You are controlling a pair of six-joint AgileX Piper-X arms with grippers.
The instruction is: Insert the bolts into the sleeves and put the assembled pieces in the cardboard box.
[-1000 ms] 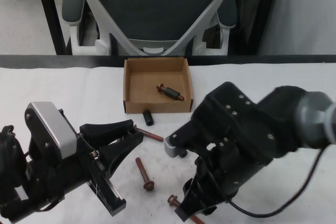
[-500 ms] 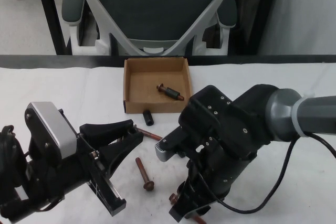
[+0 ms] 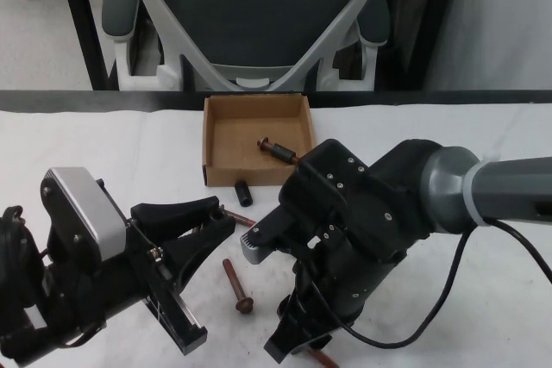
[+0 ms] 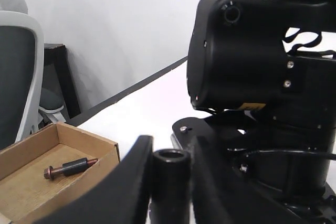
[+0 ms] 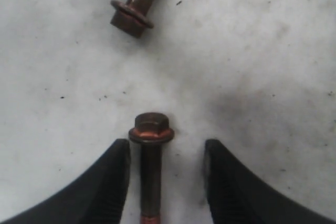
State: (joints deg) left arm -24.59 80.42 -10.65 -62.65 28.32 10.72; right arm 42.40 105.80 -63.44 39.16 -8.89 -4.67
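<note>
**Straddling a bolt with the right gripper; left gripper clamped on a sleeve**

Right gripper point(image 5: 167, 145) is low over the near edge of the white desk point(image 3: 129, 140), pointing down. Its fingers point(image 5: 113, 182) are apart, one on each side of a bolt point(image 5: 151, 171) lying flat on the desk. One finger is just beside the shank and the other has a clear gap, so nothing is gripped. The bolt's hex head pokes out past the fingertips. In the high view the right arm's black housing covers most of this bolt.

Left gripper point(image 3: 220, 215) is at the near left, raised off the desk and pointing toward the middle. It is closed on a black sleeve point(image 4: 169, 182), which stands upright between the fingers with its open end showing. The right arm's body sits close in front of it.

A second bolt point(image 3: 235, 282) lies flat on the desk between the two grippers, head toward the near side, touching nothing. A third bolt point(image 3: 248, 222) lies a bit farther back, just beyond the left gripper's fingertips and partly hidden by them.

A loose sleeve point(image 3: 244, 192) lies on the desk just in front of the cardboard box point(image 3: 257, 177), near its front wall. Cannot tell if they touch.

The box sits at the far middle of the desk, open top. One assembled piece point(image 3: 278, 151), a bolt through a sleeve, lies on its floor toward the right wall.

A grey office chair point(image 3: 259, 6) stands behind the desk's far edge.
</note>
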